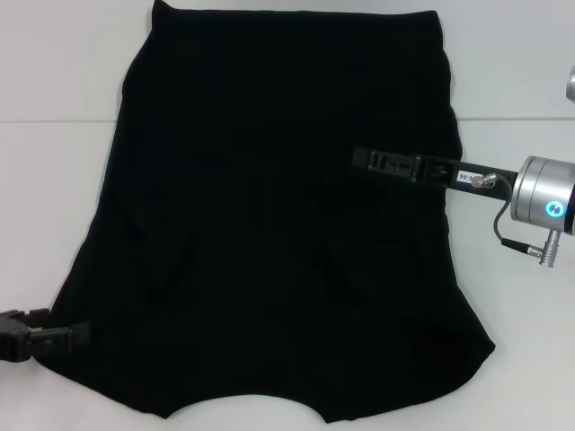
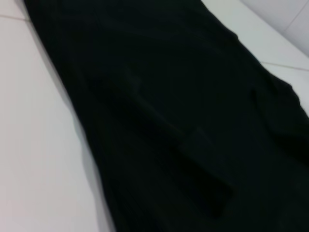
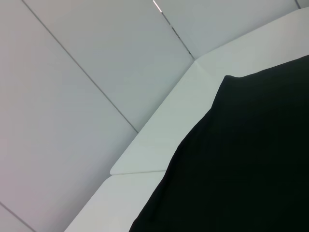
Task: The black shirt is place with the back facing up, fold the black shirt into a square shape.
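One black shirt lies spread flat across the white table, covering most of the head view, its straight edge at the far side and its wider, curved edge at the near side, with soft creases running through its lower middle. The right hand reaches in from the right edge of the table and sits over the shirt's right half, roughly level with its middle; its black fingers are hard to pick out above the black cloth, so whether they are open, closed or gripping fabric cannot be told. A small white label sits on the right arm just behind the hand, but its printing is too small to read, and a blue ring glows on the silver wrist further back. The left hand is low at the near left corner, right at the shirt's left edge, and its fingers are hard to pick out as well, so their state cannot be told either. The left wrist view shows only creased black cloth beside bare table. The right wrist view shows the shirt's edge on the table.
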`<state>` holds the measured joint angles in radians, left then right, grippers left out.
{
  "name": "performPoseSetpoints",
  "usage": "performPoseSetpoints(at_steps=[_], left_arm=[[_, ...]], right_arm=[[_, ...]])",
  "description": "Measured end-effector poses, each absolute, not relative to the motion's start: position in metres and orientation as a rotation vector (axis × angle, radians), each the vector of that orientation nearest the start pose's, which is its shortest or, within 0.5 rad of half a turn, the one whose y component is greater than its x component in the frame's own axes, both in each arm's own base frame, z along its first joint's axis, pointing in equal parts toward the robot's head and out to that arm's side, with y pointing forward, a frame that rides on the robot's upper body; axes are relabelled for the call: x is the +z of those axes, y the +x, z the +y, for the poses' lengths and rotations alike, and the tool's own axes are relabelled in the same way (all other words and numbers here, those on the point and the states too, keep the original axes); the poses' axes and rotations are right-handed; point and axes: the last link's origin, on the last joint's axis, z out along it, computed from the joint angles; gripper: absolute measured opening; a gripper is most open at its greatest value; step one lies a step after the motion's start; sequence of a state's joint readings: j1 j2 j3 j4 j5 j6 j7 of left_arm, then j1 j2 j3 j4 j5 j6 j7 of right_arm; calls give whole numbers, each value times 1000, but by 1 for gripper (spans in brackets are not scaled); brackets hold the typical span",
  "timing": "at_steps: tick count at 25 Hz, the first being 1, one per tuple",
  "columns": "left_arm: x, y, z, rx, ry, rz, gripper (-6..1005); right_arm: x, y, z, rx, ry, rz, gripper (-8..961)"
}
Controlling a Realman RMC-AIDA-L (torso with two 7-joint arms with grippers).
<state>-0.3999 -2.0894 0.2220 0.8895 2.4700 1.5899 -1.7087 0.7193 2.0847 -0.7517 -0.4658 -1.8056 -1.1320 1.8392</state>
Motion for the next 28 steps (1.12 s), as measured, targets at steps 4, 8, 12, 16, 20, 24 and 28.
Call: performPoseSetpoints(at_steps=[4, 8, 12, 16, 20, 24, 28], left_arm=[[62, -370, 274, -354, -2283, -1305, 914], [61, -370, 274, -349, -2288, -1303, 885], [65, -374, 277, -325, -2254, -1294, 857], [65, -378, 276, -302, -2243, -1282, 797], [66, -378, 276, -296, -2241, -1280, 644], [66, -377, 277, -297, -2246, -1275, 378], [67, -377, 277, -297, -2248, -1274, 282]], right_arm=[[-26, 226, 406, 858, -2315, 1295, 858], [-26, 227, 405, 859, -2314, 1300, 857], [-26, 226, 405, 862, -2318, 1300, 856], [-26, 226, 405, 865, -2321, 1299, 855], [-26, 226, 405, 873, -2317, 1302, 854], [-25, 226, 404, 875, -2316, 1303, 854], [-24, 228, 404, 873, -2312, 1306, 854]])
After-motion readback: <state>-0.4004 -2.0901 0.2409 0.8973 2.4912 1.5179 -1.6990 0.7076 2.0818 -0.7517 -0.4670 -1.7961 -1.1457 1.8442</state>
